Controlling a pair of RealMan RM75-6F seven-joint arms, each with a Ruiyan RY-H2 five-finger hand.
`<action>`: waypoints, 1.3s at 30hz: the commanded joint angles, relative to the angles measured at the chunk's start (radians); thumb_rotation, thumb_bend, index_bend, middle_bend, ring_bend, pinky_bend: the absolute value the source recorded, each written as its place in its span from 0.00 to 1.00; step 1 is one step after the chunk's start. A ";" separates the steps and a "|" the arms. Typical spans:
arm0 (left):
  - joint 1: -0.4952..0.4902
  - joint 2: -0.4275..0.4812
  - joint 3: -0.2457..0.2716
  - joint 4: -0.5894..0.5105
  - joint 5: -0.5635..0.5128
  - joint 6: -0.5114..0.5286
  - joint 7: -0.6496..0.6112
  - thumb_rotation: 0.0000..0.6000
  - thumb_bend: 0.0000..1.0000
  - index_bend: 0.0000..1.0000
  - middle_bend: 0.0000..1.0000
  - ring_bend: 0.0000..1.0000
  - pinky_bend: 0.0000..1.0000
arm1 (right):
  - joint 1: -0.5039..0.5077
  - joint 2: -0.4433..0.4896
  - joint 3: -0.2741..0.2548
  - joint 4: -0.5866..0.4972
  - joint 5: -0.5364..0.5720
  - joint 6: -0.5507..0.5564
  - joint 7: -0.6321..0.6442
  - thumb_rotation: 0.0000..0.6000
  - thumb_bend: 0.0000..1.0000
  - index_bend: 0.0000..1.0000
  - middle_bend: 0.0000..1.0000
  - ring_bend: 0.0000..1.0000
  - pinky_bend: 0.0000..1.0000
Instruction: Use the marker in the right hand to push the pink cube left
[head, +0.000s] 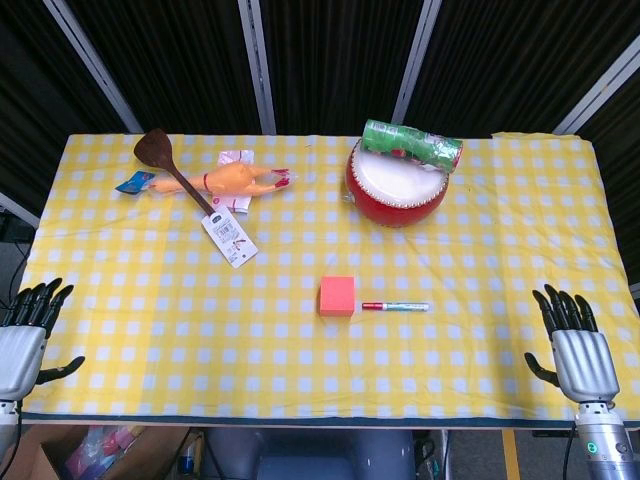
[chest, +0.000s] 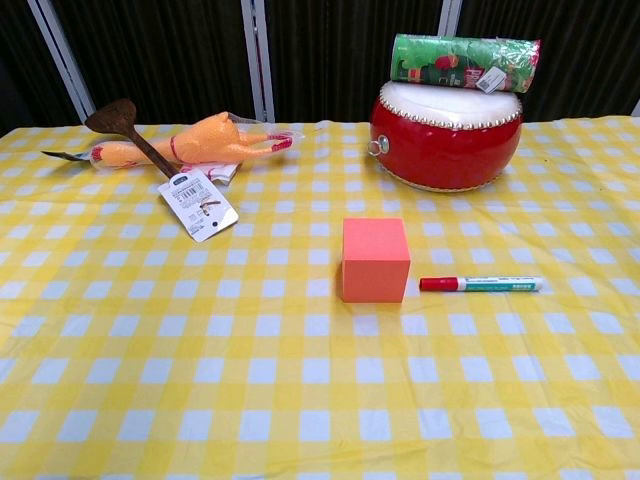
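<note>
The pink cube (head: 338, 296) (chest: 375, 259) stands near the middle of the yellow checked tablecloth. Just to its right lies a marker (head: 396, 306) (chest: 481, 284) with a red cap and white-green barrel, its cap end pointing at the cube with a small gap between them. No hand holds it. My right hand (head: 573, 347) hovers at the table's front right corner, fingers spread and empty, well to the right of the marker. My left hand (head: 25, 335) is at the front left edge, fingers apart and empty. Neither hand appears in the chest view.
A red drum (head: 396, 183) (chest: 446, 135) with a green roll (head: 412, 144) (chest: 465, 59) on top stands at the back right. A rubber chicken (head: 236, 181) (chest: 205, 141), a dark wooden spatula (head: 170, 168) (chest: 135, 133) and its tag (head: 229, 238) (chest: 197, 203) lie at the back left.
</note>
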 joint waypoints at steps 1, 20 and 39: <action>0.002 0.000 0.001 0.001 0.000 0.001 0.001 1.00 0.00 0.00 0.00 0.00 0.00 | 0.004 -0.001 0.004 -0.016 -0.014 -0.009 -0.005 1.00 0.32 0.02 0.00 0.00 0.00; -0.003 -0.005 -0.004 0.003 -0.008 -0.007 0.009 1.00 0.00 0.00 0.00 0.00 0.00 | 0.275 -0.319 0.226 -0.153 0.369 -0.204 -0.450 1.00 0.32 0.18 0.00 0.00 0.00; -0.007 -0.006 -0.004 -0.004 -0.011 -0.015 0.014 1.00 0.00 0.00 0.00 0.00 0.00 | 0.360 -0.549 0.266 0.092 0.528 -0.191 -0.517 1.00 0.32 0.37 0.04 0.00 0.00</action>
